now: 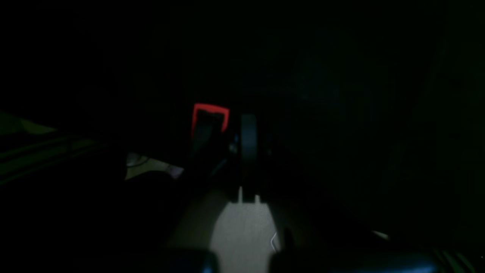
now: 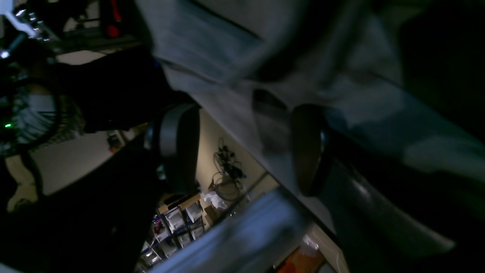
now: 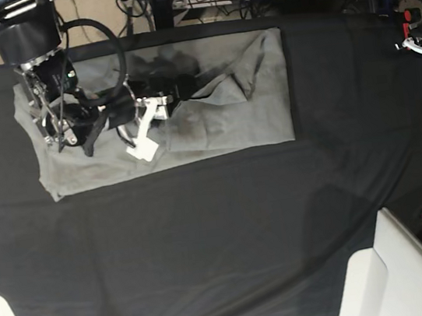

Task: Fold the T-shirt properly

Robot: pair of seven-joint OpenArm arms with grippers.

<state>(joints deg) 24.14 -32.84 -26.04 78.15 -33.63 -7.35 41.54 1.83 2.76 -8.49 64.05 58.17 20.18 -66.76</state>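
The right pincer (image 3: 156, 95) sits in the upper left of the base view, low over the middle of the shirt (image 3: 221, 117), and its jaws are parted; in the right wrist view one finger (image 2: 307, 149) presses against grey cloth while the other (image 2: 178, 146) stands off with open room behind it, so whether a fold lies between them I cannot tell. The cloth around the pincer is bunched and ridged, with a raised crease running toward the upper right of the garment. Outward from there, the shirt lies as a rough oblong on the black tabletop (image 3: 229, 234), so by my reading at least one fold is in, but the top layer is rumpled and the edges do not line up; smoothing and further folds look left to do. The right arm reaches in from the upper left corner, elbow bent, wrist turned flat across the cloth. The left pincer (image 1: 242, 146) is clenched on nothing, seen at the right edge of the base view, apart from the shirt.
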